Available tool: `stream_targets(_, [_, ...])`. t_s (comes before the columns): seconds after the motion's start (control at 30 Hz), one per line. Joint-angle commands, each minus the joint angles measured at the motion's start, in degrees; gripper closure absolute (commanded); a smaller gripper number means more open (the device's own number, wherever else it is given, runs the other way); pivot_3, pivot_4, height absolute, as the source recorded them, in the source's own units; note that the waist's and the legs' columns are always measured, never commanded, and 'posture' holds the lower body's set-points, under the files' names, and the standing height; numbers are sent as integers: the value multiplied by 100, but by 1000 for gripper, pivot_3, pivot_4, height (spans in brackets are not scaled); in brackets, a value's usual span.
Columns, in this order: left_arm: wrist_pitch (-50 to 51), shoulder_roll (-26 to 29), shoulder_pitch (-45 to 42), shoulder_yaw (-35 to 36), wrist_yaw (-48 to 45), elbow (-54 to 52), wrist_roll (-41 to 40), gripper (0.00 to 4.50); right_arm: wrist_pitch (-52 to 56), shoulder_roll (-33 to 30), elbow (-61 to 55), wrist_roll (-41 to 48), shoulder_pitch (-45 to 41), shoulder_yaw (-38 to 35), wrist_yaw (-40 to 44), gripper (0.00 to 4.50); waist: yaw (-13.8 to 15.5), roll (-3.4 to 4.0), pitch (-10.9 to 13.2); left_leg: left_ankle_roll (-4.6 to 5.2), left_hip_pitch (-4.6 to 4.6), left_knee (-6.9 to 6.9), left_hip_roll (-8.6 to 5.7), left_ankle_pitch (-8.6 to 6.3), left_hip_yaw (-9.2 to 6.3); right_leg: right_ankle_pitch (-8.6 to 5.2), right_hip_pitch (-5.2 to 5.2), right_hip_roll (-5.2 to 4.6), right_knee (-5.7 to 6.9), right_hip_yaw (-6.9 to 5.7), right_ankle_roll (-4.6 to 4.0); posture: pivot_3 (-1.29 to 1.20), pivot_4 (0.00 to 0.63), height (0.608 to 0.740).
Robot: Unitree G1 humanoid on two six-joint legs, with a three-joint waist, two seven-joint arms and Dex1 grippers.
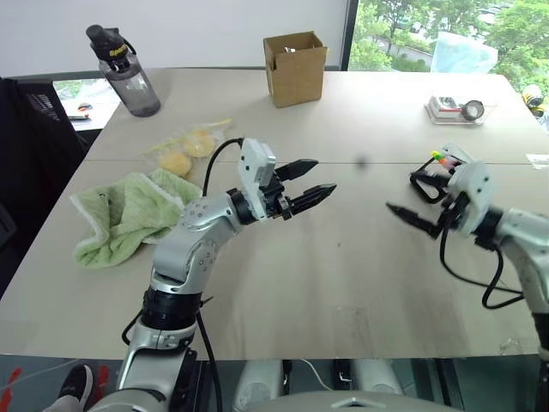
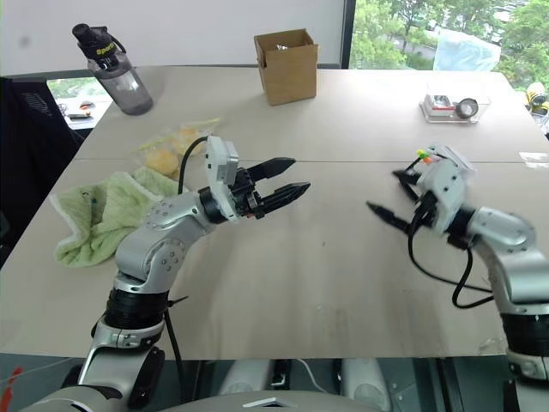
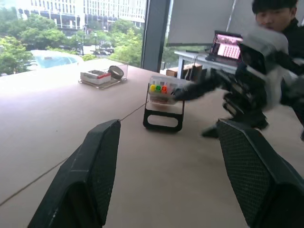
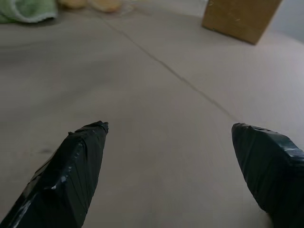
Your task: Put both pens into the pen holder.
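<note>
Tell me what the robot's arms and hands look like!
Both arms are shiny silver-grey metal with black rings at the joints. Each ends in a white boxy wrist block and a hand of two pointed black fingers: the left hand and the right hand. The fingers have a bumpy, dotted grip surface on the inside. Thin black cables loop along each arm.

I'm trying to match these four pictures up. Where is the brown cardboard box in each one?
Left eye view: cardboard box at the table's far edge, top centre.
Right eye view: same spot, top centre.
Left wrist view: not in it.
Right wrist view: its lower part, top right corner.
Shared landmark: the green towel, also in the right wrist view.
</note>
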Motion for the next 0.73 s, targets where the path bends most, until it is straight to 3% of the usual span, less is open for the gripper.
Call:
stream_targets(0.03, [-232,168,580,2,-27,-21,243,1207,-555,223,70,-91,485,6,65,41,-8,1,0,12,0,0,0,-7,0,0,-1,6,2,0,0,0,150,736])
stream_targets(0.23, [-438,648,1918,275,145,-372,614,1207,-1311,176,575,-326,1255,-144,339,41,-1,3,0,15,6,0,0,-9,1,-1,2,4,3,1,-1,0,150,736])
stream_targets(0.4, [-609,988,2981,560,14,-884,546,1207,-1492,120,704,18,1662,-517,619,41,13,5,-1,17,17,-1,4,-11,1,-2,11,-24,2,1,-3,0,150,736])
stream_targets(0.57, [-690,1036,3402,775,104,-1085,511,1207,-1803,177,714,402,2092,-906,996,41,19,12,4,25,78,-7,5,-17,-2,-16,77,-29,-13,-6,-23,0,150,736])
stream_targets(0.73, [-980,1119,3484,725,16,-966,751,1207,-1971,188,867,249,2169,-904,945,41,3,12,3,26,82,-7,4,-17,5,-15,77,-31,-12,-3,-24,0,150,736])
